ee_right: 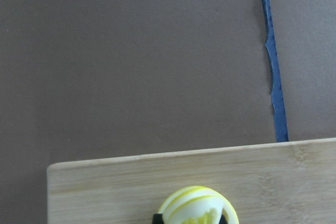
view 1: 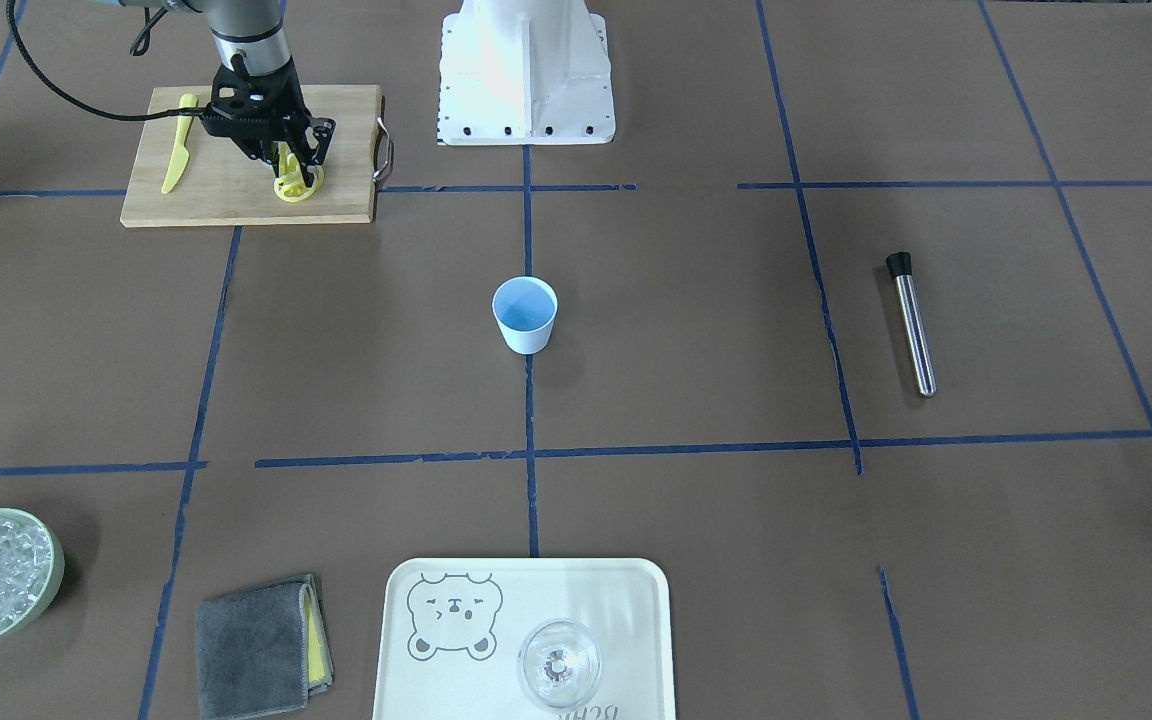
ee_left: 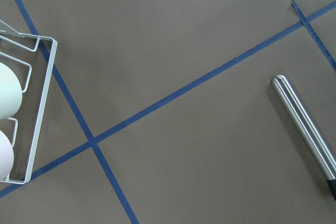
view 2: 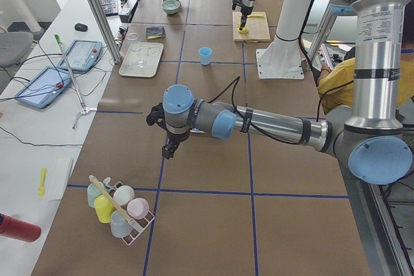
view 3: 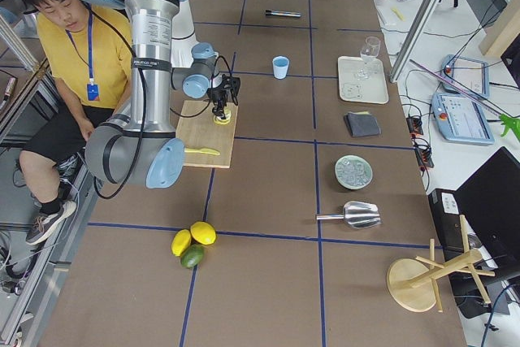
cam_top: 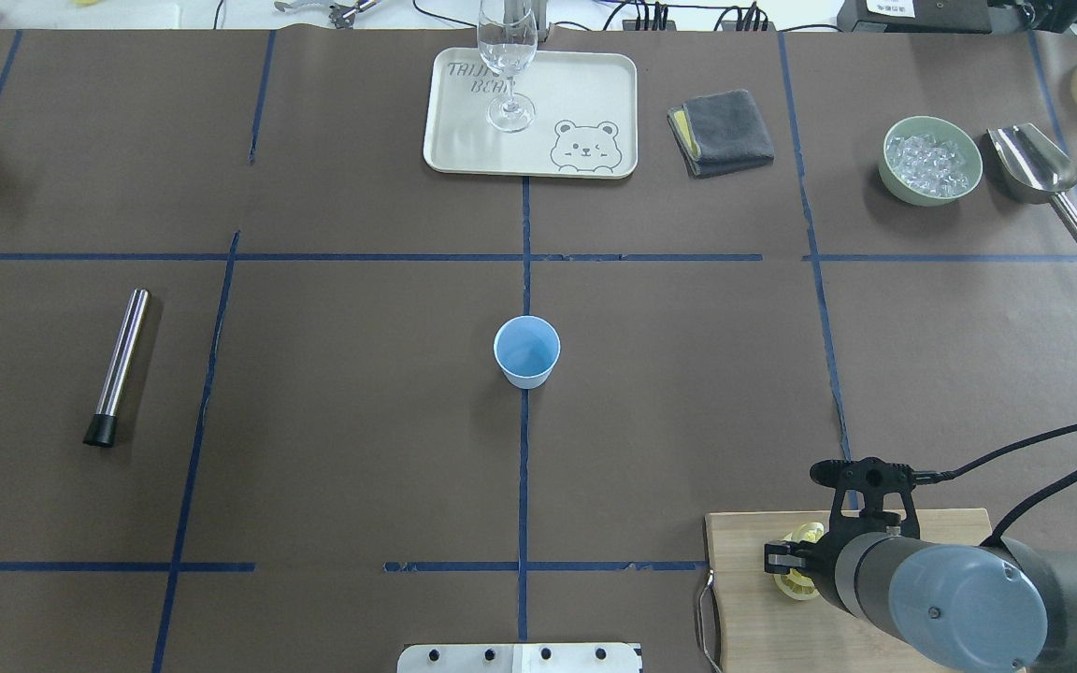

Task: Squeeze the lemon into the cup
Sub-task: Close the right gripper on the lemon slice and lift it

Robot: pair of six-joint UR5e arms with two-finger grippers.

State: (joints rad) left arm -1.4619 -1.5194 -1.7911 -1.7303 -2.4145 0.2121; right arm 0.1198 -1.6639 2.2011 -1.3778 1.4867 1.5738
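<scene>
The light-blue cup [view 1: 524,315] stands upright and alone at the table's middle; it also shows in the overhead view [cam_top: 526,351]. My right gripper [view 1: 288,165] is down over the wooden cutting board [view 1: 236,205], shut on a yellow lemon slice [ee_right: 198,208] that bends between its fingers. More slices [view 1: 298,188] lie on the board just beneath it. The cup is far from this gripper. My left gripper [view 2: 167,153] hovers over bare table near the table's left end. It is open.
A yellow plastic knife [view 1: 176,145] lies on the board. A steel muddler [view 1: 911,325] lies on the robot's left side. A tray [view 1: 636,620] with a glass [view 1: 559,663], a grey cloth [view 1: 256,645] and an ice bowl [view 1: 48,585] line the far edge. A cup rack [view 2: 119,208] stands at the left end.
</scene>
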